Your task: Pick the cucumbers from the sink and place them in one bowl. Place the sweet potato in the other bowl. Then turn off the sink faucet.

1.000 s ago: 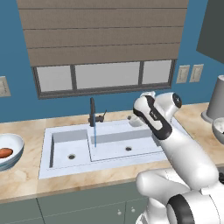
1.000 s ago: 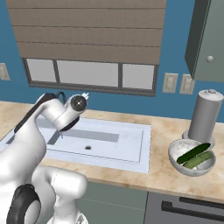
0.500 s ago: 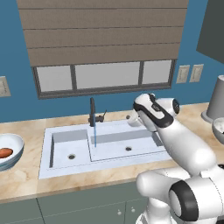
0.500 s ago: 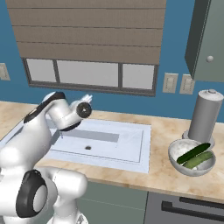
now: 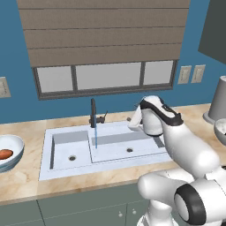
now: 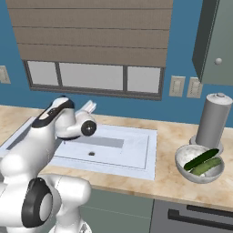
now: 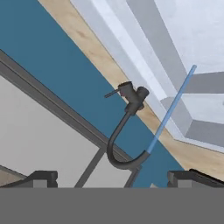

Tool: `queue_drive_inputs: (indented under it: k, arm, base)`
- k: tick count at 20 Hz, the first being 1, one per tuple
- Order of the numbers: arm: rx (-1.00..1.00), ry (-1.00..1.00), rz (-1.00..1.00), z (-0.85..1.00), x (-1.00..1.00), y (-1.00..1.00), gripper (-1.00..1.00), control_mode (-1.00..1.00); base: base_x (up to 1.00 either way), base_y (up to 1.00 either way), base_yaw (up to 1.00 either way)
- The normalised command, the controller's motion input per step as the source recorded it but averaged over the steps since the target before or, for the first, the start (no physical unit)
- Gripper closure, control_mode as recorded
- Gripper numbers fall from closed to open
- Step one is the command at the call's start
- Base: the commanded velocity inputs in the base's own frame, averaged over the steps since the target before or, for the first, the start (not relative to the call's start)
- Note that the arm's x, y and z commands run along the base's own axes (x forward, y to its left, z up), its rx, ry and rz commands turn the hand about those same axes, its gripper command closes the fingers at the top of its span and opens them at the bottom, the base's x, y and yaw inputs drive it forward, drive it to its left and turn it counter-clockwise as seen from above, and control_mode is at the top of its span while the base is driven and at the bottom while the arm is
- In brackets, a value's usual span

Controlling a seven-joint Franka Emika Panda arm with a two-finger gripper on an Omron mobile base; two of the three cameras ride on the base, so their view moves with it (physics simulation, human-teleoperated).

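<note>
Vegetables, sorted: two cucumbers [image 6: 203,162] lie together in the grey-white bowl [image 6: 184,159] on the counter at far right, just beside the tall grey canister [image 6: 210,119]. The sweet potato [image 5: 4,154] sits in the wide white bowl [image 5: 16,146] on the counter left of the sink [image 5: 57,170].

Sink: both basins hold no vegetables; each shows its dark drain hole.

Faucet [image 5: 93,112]: dark, upright, at the far edge of the sink between the two basins, its short lever [image 7: 112,93] sticking out sideways from the base. A thin blue stream of water [image 7: 170,109] runs from the spout into the basin, so it is on.

Claw [image 5: 132,121]: empty, jaws spread wide, with both dark tips at the bottom corners of the hand view. It hangs over the far right part of the sink, right of the faucet and apart from it, aimed at the faucet.

Step in hand, by judgement: both sorting steps look finished; what remains is shutting off the water, and the arm appears to be lining up for that.

Next move, by judgement: travel left toward the faucet base, bring a fingertip against the lever or set the jaws around it, then swing it until the stream stops. The lever is small and thin, so the approach needs care not to slide past it or knock the neck instead.
</note>
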Motion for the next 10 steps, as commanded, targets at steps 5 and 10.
queue_drive_inputs:
  k: [5, 10]
  arm:
    - [0.0, -0.01, 0.0, -0.02, 0.07, 0.0, -1.0, -1.0]
    - [0.0, -0.01, 0.0, -0.02, 0.26, 0.0, -1.0, -1.0]
  base:
    - [0.0, 0.0, 0.0]
    - [0.0, 0.0, 0.0]
